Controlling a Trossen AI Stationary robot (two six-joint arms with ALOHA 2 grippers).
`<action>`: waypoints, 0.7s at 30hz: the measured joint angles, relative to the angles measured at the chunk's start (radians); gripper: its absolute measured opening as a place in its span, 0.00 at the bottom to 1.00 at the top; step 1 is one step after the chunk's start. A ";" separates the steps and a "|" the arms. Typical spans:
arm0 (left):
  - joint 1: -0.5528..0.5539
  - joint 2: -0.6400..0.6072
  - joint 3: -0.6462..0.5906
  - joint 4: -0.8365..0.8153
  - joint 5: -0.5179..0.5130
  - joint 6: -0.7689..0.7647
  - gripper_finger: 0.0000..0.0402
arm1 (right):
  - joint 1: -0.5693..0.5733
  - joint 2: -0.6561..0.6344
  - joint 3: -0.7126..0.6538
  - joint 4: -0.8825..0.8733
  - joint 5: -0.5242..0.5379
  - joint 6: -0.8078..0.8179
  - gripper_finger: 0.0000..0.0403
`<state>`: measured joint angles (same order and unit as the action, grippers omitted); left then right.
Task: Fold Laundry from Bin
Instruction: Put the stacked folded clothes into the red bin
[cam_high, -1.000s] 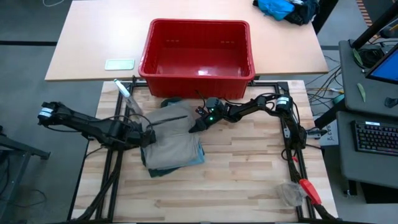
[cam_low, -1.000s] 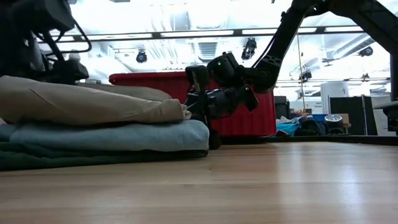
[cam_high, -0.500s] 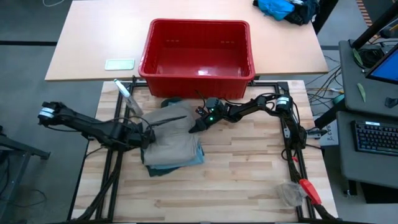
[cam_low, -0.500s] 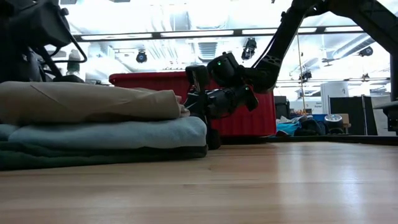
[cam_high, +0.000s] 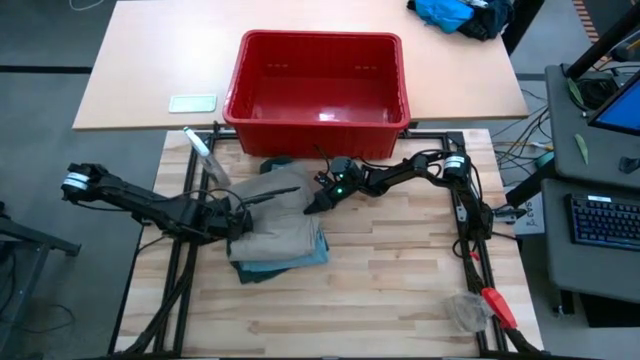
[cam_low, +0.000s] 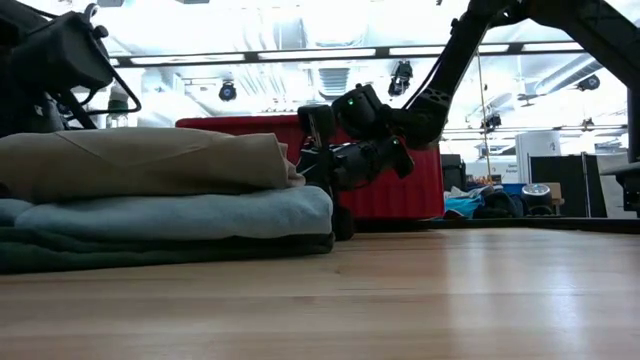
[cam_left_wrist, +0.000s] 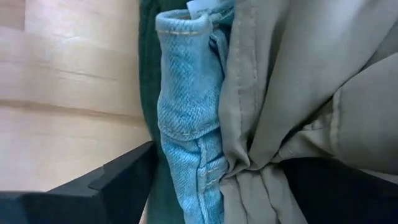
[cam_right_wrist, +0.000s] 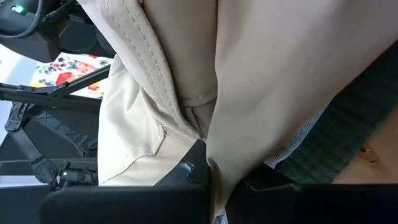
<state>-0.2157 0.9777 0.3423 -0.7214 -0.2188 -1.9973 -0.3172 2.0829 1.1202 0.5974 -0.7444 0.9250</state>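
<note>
No readable writing shows on the stacked laundry (cam_high: 280, 232) or bin (cam_high: 318, 88).

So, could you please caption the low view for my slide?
Right gripper shut on the khaki garment topping a folded stack, red bin behind.

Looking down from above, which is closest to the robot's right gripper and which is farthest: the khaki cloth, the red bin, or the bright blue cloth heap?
From the right gripper:
1. Khaki cloth, pinched at its edge.
2. Red bin, just behind.
3. Bright blue cloth heap, far back corner.

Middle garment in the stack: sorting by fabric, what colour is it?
Light blue denim trousers, clearest in the left wrist view.
</note>
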 joint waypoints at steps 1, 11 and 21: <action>0.000 -0.002 -0.001 0.003 0.000 0.011 0.80 | 0.000 0.000 0.001 -0.001 -0.001 -0.001 0.03; 0.001 -0.093 0.068 -0.024 0.039 0.109 0.80 | 0.000 0.000 0.003 0.001 0.000 -0.001 0.03; 0.000 -0.352 -0.033 0.000 0.000 0.162 0.80 | 0.000 0.000 0.003 0.003 -0.001 -0.002 0.03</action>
<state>-0.2157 0.6261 0.3093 -0.7210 -0.2183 -1.8353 -0.3168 2.0834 1.1235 0.6006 -0.7455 0.9230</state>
